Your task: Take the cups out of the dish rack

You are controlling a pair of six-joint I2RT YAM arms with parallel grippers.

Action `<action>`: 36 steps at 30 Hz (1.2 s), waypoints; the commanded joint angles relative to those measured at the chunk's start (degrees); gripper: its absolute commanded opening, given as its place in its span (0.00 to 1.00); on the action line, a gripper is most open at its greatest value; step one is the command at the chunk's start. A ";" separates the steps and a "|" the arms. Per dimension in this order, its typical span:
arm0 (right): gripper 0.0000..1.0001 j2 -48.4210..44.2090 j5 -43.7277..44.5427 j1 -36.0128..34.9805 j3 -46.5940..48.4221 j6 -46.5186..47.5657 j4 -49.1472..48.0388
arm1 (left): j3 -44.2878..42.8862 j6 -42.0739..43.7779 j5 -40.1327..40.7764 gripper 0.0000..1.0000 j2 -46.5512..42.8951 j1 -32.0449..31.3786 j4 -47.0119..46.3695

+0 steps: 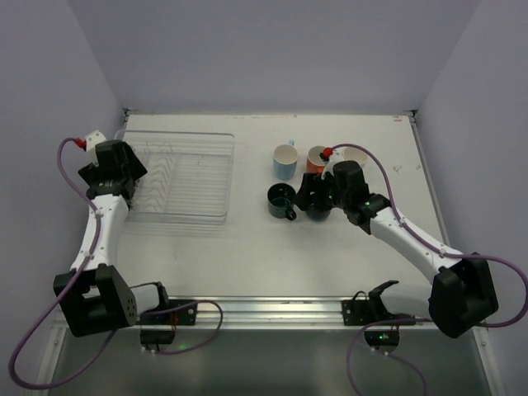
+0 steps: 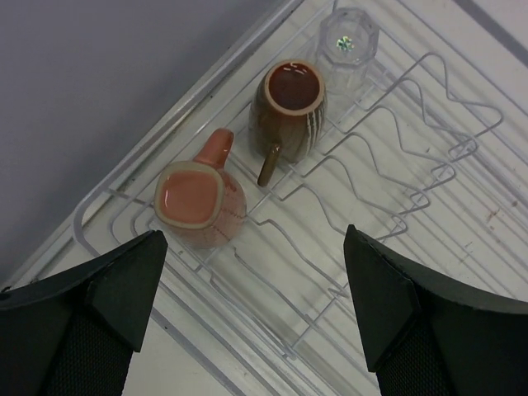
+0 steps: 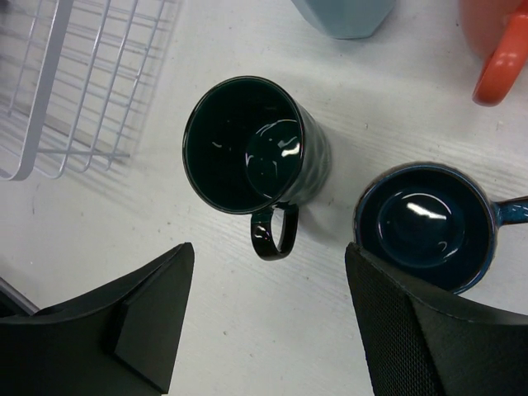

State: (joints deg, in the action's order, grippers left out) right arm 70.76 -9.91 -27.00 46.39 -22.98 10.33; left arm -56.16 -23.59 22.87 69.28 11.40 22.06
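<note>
rack (image 1: 177,177): left on table (image 1: 247,256)
in rack: two mugs (image 2: 198,202), glass (image 2: 348,41), in a row by its rim
cups (image 1: 285,161): on table, right of rack

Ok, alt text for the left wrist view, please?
The dish rack holds a pink cup nearest the camera, a brown mug behind it and a clear glass farthest. The left gripper hangs open above the rack, holding nothing.

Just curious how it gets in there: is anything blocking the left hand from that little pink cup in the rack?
Nothing visible does. The left hand hangs open over the rack, with only bare wires between it and the pink cup. The brown mug stands beside the cup, not in the way.
</note>
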 commanded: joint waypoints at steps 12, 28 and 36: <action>0.76 -1.24 -1.43 -0.07 -0.07 -0.66 -2.86 | 1.67 -0.93 -5.03 0.93 7.71 7.84 -4.75; 0.75 -1.07 -1.95 -0.15 -0.07 -0.49 -2.86 | 2.54 -2.16 -2.57 0.85 13.87 8.38 -9.49; 0.75 -0.19 -2.13 -0.15 0.10 -0.49 -2.86 | 2.81 -2.24 -1.69 0.79 16.15 8.38 -11.43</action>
State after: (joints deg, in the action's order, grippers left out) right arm 70.76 -10.70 -27.00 46.37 -23.14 9.39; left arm -53.60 -24.91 19.33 84.60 19.25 14.31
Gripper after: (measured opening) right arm 0.756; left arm 0.828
